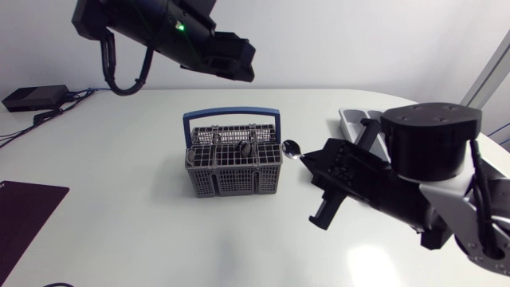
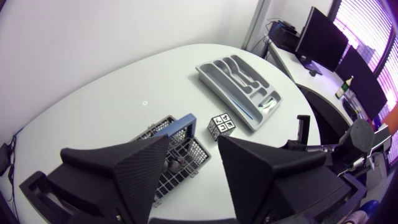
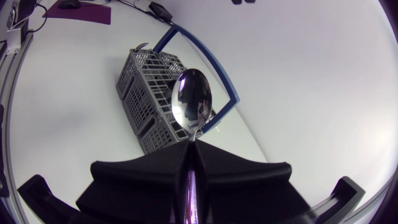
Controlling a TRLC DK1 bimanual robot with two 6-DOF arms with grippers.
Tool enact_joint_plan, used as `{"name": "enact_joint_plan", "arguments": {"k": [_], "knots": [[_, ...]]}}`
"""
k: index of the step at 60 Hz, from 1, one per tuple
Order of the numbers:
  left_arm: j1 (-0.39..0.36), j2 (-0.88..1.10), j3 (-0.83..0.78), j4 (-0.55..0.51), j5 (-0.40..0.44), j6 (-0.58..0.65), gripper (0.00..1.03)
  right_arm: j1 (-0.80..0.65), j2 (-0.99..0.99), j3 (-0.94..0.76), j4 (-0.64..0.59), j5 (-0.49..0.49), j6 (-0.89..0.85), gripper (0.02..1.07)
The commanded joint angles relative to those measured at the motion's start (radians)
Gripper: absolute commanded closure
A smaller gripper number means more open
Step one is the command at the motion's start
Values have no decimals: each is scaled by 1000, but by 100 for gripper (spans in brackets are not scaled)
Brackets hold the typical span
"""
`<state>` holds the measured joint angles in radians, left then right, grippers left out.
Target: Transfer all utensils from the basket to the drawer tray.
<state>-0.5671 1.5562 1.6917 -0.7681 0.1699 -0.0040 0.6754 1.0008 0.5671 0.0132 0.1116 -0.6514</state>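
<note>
1. White worktop (image 1: 143,239) spreads under both my arms, with a dark purple mat (image 1: 24,209) lying at its near left corner.
2. The grey basket (image 1: 235,179) stands about mid-worktop with its blue handle upright. Something dark shows in one of its compartments, but I cannot make out what it is.
3. My right gripper (image 3: 191,146) is pinching the handle of a spoon (image 3: 191,102), with a finger pressed against it from each side. The shiny bowl sticks out ahead of the fingertips.
4. From the head view, the spoon's bowl is just beside the basket's right end, between the basket and the drawer tray (image 2: 239,78).
5. That tray is grey with several long compartments and lies on the worktop, apart from the basket on my right. My right arm covers most of it in the head view.
6. My left gripper (image 2: 194,149) has its fingers spread with nothing between them. It is held high above the worktop, over the basket's far left side.
7. A small cube (image 2: 222,124) with black-and-white patterns sits near the basket's handle, between the basket and the tray.
</note>
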Motion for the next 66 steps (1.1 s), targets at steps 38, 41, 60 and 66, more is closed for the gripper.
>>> {"name": "enact_joint_plan", "arguments": {"k": [38,41,60,66], "knots": [[142,-136,-210,16,-89,156,35,-1002,233,94,-415,-753,-674,101],[147,-148,-239,27,-89,167,35,-1067,289,132,-470,-768,-772,101],[168,-191,-359,67,-90,206,30,-1295,588,346,-547,-756,-1074,101],[168,-202,-389,79,-90,217,30,-1309,644,379,-549,-711,-1131,101]]}}
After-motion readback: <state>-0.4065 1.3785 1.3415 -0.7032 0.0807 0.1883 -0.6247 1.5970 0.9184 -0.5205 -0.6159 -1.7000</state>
